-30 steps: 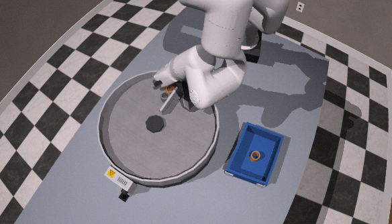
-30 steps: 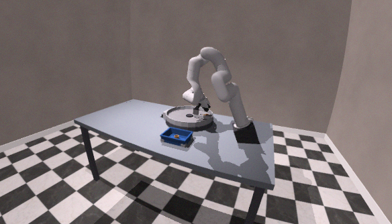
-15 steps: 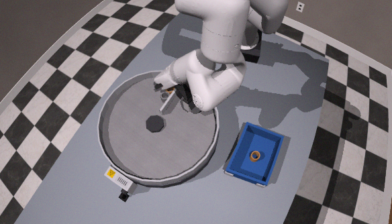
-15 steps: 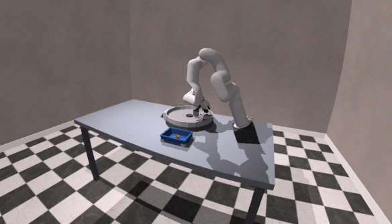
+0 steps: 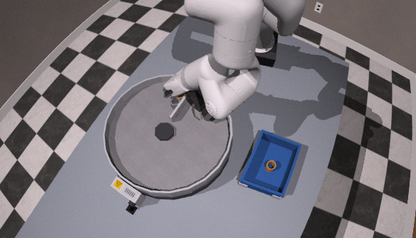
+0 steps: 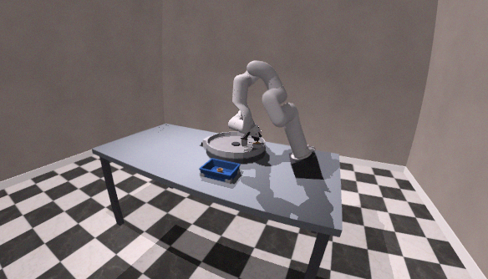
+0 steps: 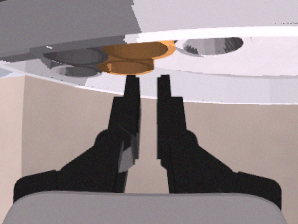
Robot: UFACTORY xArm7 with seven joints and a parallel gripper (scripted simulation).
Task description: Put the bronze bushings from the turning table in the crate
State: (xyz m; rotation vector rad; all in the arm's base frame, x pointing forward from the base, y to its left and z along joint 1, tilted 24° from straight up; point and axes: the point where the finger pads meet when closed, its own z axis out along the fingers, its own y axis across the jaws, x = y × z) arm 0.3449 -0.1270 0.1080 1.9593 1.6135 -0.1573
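While steel bushings (image 5: pixel 174 102) (image 7: pixel 77 55) flank bronze ones (image 5: pixel 181 97) (image 6: pixel 256 143) (image 7: pixel 135 50), the end effector (image 5: pixel 189 96) (image 6: pixel 256 139) (image 7: pixel 148 93) (empty) is drawn together.

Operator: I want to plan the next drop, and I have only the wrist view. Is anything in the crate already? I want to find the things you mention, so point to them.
Observer: Yes, one bronze bushing (image 5: pixel 270 170) (image 6: pixel 220 170) is in the blue crate (image 5: pixel 279 152) (image 6: pixel 216 176), with bare crate floor around it.

Operator: And where is the crate? Against the turning table?

Observer: No, it stands apart from the turning table (image 5: pixel 142 148) (image 6: pixel 226 143) (image 7: pixel 225 90), with a gap between the two.

Operator: Does anything sit at the middle of the turning table?

Observer: Yes, a dark, many-sided hub (image 5: pixel 164 131) (image 6: pixel 236 144).
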